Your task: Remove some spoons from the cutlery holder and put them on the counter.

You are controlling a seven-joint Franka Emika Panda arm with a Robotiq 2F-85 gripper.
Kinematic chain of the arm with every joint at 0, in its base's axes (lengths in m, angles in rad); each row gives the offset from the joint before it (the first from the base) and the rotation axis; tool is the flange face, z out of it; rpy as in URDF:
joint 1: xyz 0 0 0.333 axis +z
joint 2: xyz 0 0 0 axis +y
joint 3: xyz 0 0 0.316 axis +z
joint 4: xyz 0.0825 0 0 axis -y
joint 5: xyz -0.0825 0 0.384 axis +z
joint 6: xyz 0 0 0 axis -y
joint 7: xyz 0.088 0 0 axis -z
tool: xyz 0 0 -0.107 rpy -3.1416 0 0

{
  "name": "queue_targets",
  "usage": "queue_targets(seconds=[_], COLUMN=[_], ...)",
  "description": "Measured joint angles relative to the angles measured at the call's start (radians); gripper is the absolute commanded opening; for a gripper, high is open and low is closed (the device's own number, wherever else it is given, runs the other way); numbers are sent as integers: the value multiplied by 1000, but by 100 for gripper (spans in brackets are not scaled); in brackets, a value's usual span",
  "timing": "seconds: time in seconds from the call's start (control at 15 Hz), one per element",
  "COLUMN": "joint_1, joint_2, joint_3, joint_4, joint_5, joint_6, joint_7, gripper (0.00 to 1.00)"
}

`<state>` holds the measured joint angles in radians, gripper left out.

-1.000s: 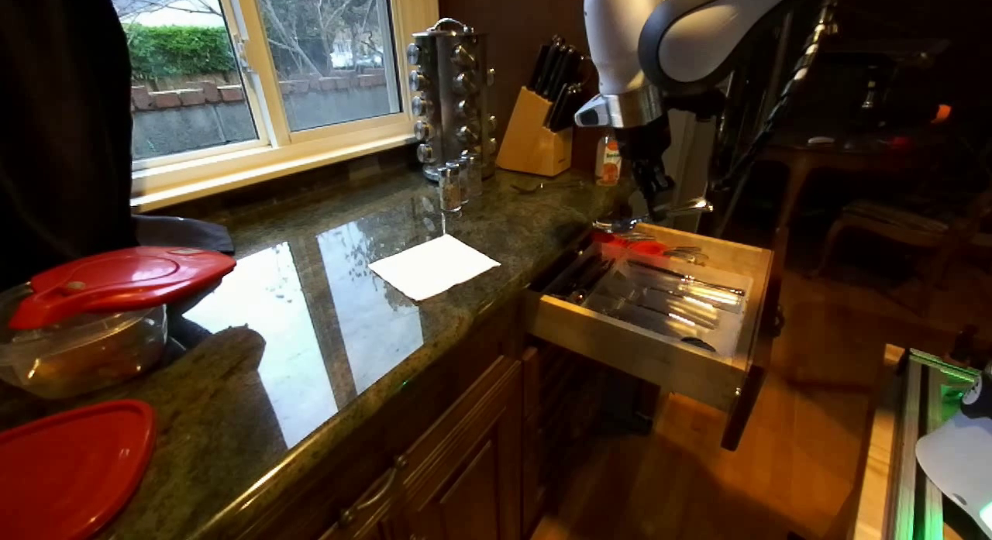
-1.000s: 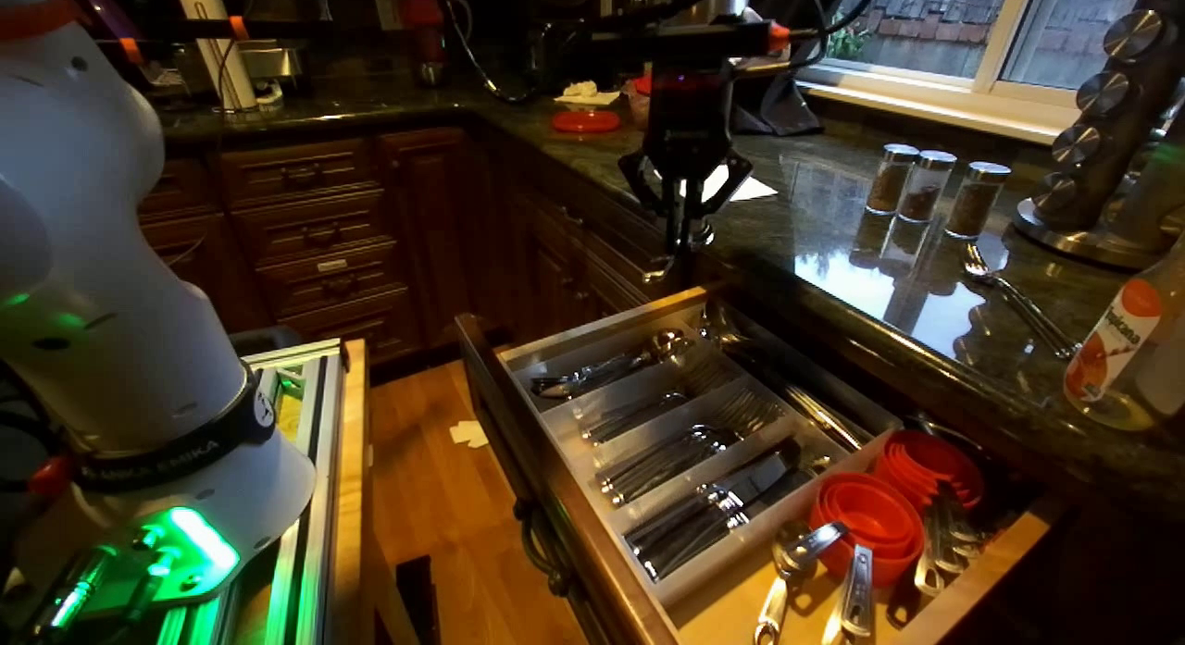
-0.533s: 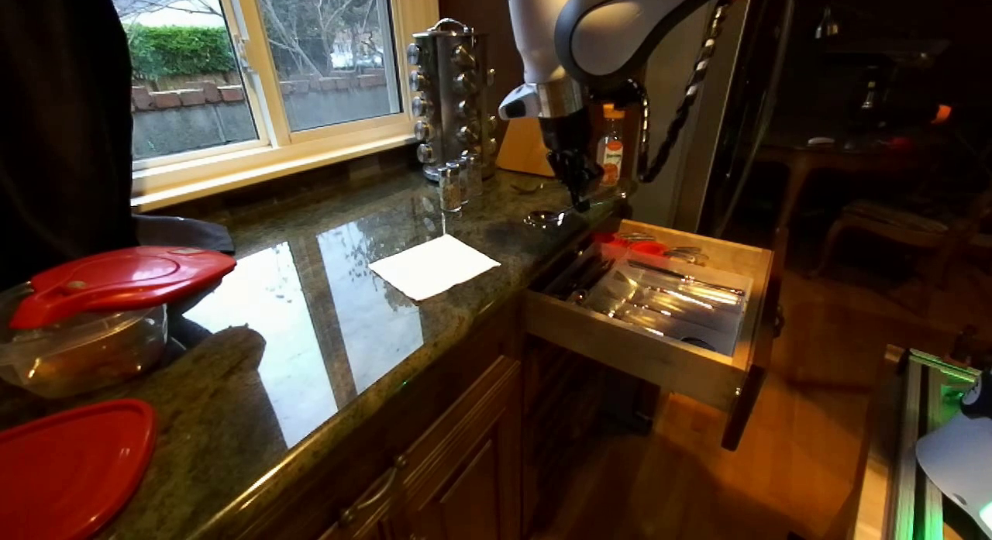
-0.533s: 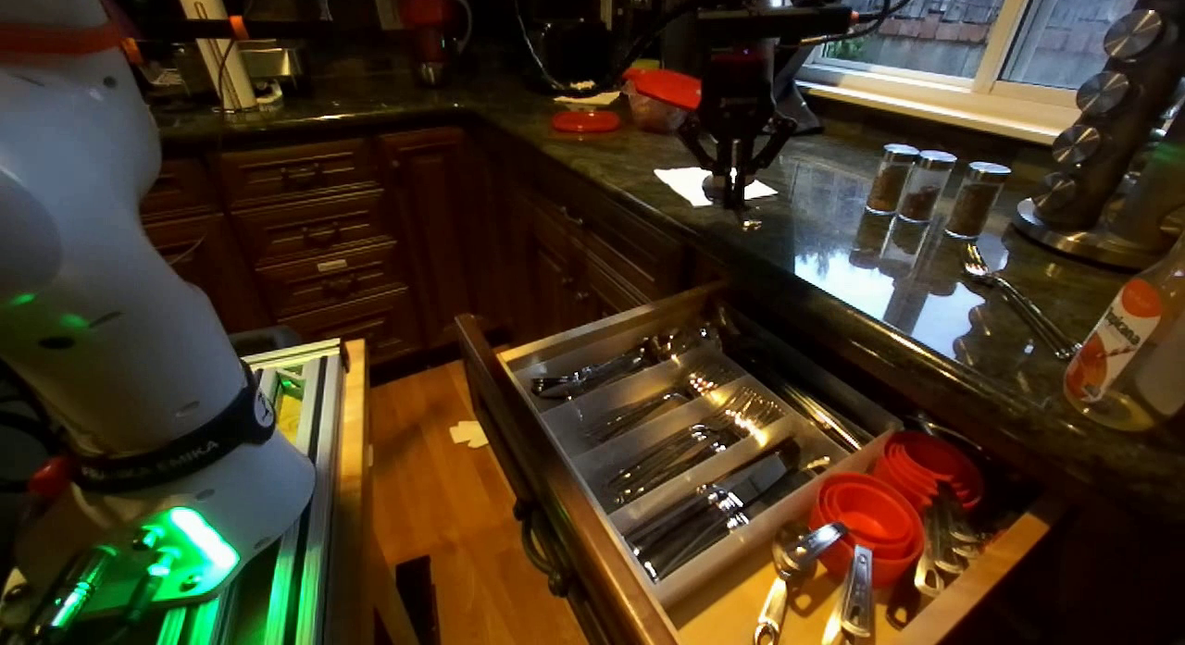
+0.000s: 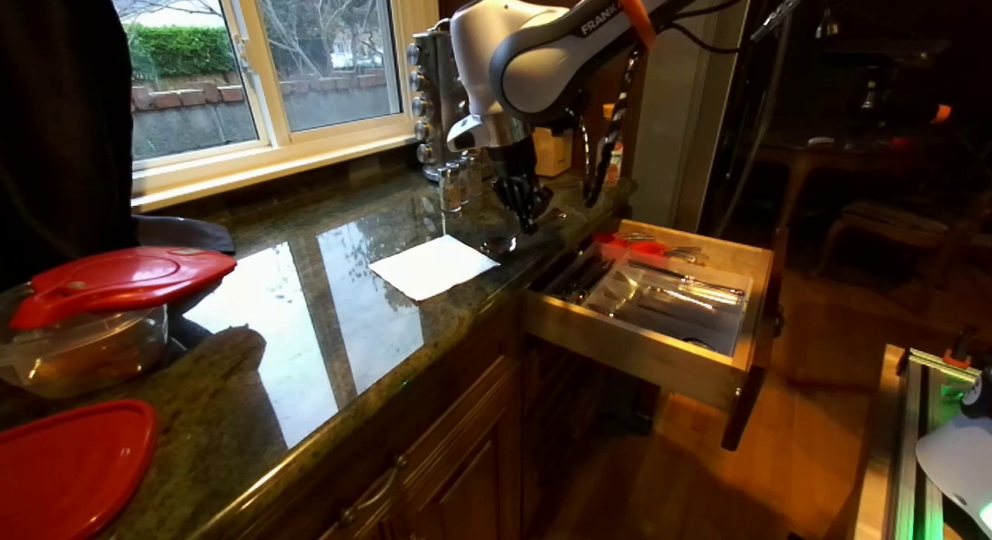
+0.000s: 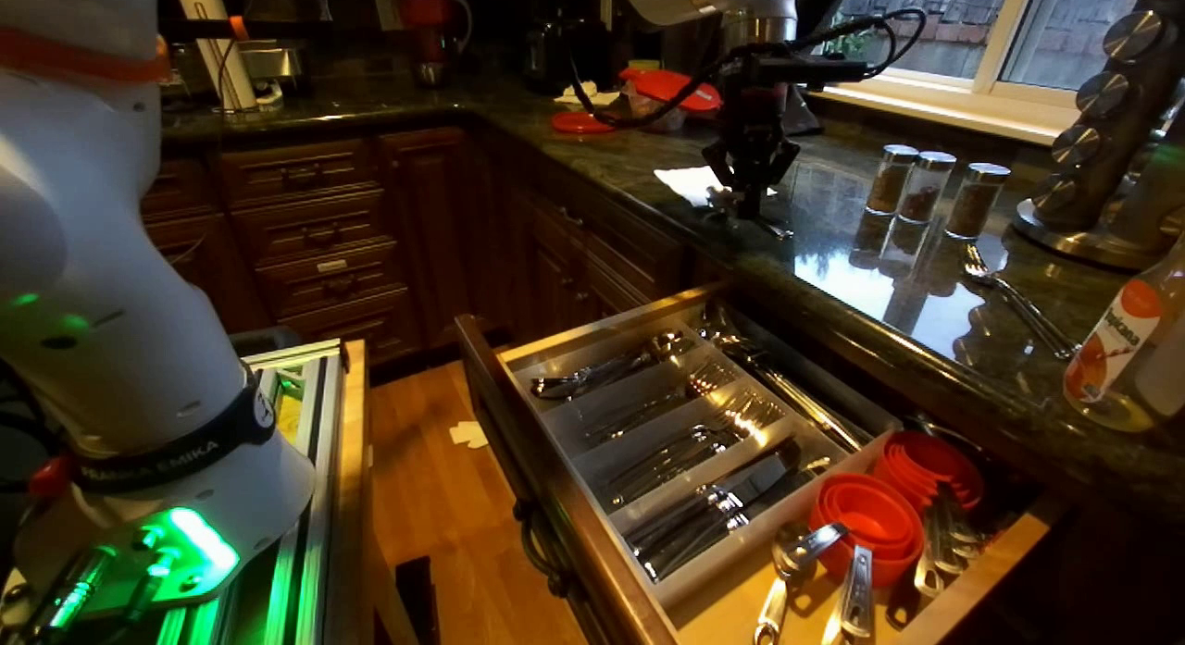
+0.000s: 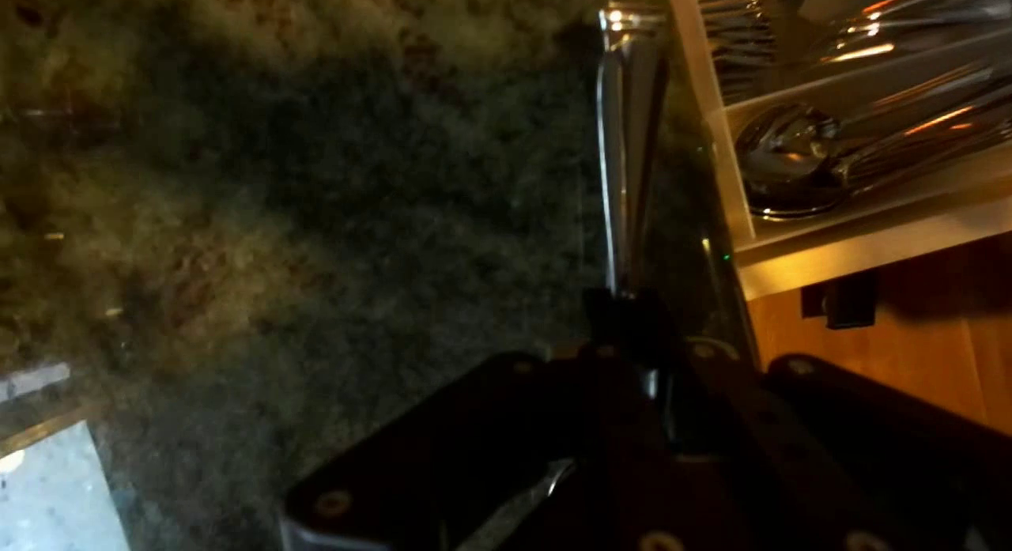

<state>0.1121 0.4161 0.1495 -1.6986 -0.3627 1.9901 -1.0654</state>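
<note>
Plainly, the black jointed fingers [image 7: 605, 318] are pinched around the handle of a slim silvery metal spoon [image 7: 632, 116], the handle end pointing to twelve o'clock in the wrist view. Its rounded bowl shows at eight o'clock from the fingers in an exterior view, low at the glossy dark green-black stone tabletop [image 5: 209, 400]; whether it touches I cannot tell. Just beyond the bowl lies a flat white sheet [image 5: 434, 269].

In an exterior view, three upright clear cylindrical jars [image 6: 928, 190] with metal lids stand at three o'clock from the fingers, while smooth silvery utensils [image 6: 1026, 303] lie at four, just beside a bottle [image 6: 1116, 335] with a white-and-red label. At six o'clock sits the shallow pale cutlery holder [image 6: 741, 541], its long compartments set in a light wood drawer [image 6: 722, 601]. Between one and two o'clock in the wrist view, more spoons [image 7: 783, 152] overlap in the end compartment.

Nested red cups [image 6: 866, 515] rest at five. In an exterior view, the grey-white arm [image 5: 535, 63] partly hides a tall shiny metal rack [image 5: 438, 98] toward eleven and a blond wooden block [image 5: 555, 154] past twelve.
</note>
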Motion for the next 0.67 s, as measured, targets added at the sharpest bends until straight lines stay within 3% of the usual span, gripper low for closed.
queue_targets(seconds=[0.33,0.4,0.47,0.67], joint_1=[6,8,9,9], joint_2=[81,92,103,129], joint_3=[11,12,12,11], joint_4=[106,122,135,166], joint_5=[11,12,12,12], joint_6=[0,0,0,0], joint_7=[-49,-54,-58,-60], gripper=[2,15,35,55])
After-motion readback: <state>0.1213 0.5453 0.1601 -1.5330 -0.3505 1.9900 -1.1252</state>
